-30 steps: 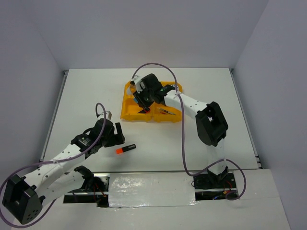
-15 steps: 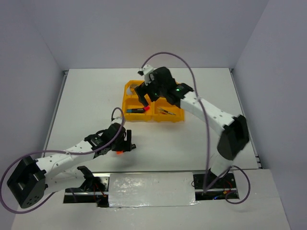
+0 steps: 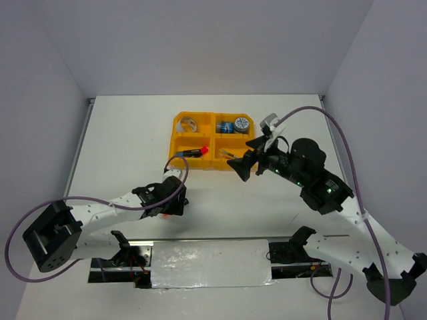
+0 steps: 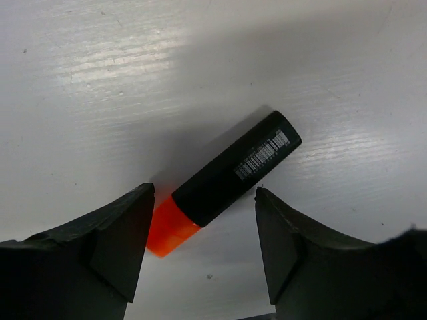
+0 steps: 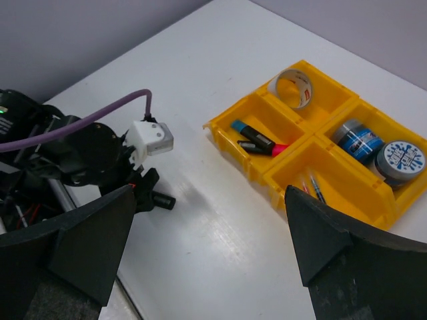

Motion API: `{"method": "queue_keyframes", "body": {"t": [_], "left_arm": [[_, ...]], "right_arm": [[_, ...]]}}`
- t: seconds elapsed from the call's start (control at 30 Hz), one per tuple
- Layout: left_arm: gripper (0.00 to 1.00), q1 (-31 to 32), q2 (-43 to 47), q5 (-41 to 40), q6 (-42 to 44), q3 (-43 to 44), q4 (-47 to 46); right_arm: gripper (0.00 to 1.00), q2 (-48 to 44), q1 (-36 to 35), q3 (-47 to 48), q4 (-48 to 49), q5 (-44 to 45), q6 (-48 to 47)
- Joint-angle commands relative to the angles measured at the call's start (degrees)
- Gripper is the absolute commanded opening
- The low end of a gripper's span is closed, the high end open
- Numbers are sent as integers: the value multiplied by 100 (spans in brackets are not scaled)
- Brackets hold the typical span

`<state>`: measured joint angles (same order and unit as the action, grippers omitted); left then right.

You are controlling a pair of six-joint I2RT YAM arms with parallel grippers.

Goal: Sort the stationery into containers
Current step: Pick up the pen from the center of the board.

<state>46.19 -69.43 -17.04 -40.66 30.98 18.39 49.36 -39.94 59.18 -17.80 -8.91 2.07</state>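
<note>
Orange-capped marker (image 4: 233, 170) lying flat on the surface (image 4: 100, 67) at frame centre, between the spread fingers of the open left claw (image 4: 201, 199); judged light, rigid and smooth, best pinched across the black barrel mid-length; right claw (image 5: 210, 227) open, empty.

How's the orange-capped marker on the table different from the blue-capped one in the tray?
The orange-capped black marker lies on the white table between the left gripper's open jaws; the blue-capped black marker lies in the orange plastic tray. Caps: orange versus blue. Both have black barrels, lying flat.
</note>
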Motion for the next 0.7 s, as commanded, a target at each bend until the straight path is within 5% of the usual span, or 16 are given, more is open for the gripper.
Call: {"method": "queue_keyframes", "body": {"t": [0.0,0.17,0.53,0.67], "left_arm": [[73,205,-132,-352,-108,215,94],[67,416,-342,-370,-310,198,129],[9,829,-687,-695,-723,583,524],[1,1102,-344,-827,-724,1067,832]], "right_arm": [[100,-620,-22,-134,67,-112,426],[100,-1130,-31,14,-398,-6,470],[100,-1789,-31,76,-760,-6,523],[100,-1860,-22,120,-795,64,523]]}}
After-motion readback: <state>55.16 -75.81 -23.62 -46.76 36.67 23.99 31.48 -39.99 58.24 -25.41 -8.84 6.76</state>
